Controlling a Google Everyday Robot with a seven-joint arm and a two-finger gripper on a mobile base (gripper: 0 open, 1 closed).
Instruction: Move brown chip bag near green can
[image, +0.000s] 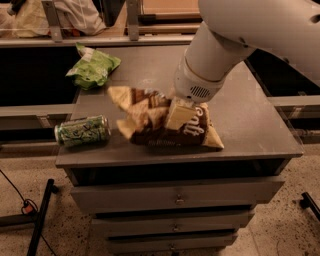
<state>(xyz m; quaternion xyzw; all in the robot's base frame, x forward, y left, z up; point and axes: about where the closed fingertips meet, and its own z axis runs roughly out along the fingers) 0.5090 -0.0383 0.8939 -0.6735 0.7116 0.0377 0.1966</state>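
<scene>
The brown chip bag (160, 122) lies crumpled on the grey cabinet top (250, 120), near its front edge. My gripper (177, 114) comes down from the upper right and sits on the bag's middle, its cream-coloured finger against the bag. The green can (82, 131) lies on its side at the front left corner, a short gap left of the bag.
A bright green snack bag (93, 67) lies at the back left of the top. Drawers (175, 197) are below the front edge. A shelf with cloth bags runs behind. A black stand leg (40, 220) is on the floor at left.
</scene>
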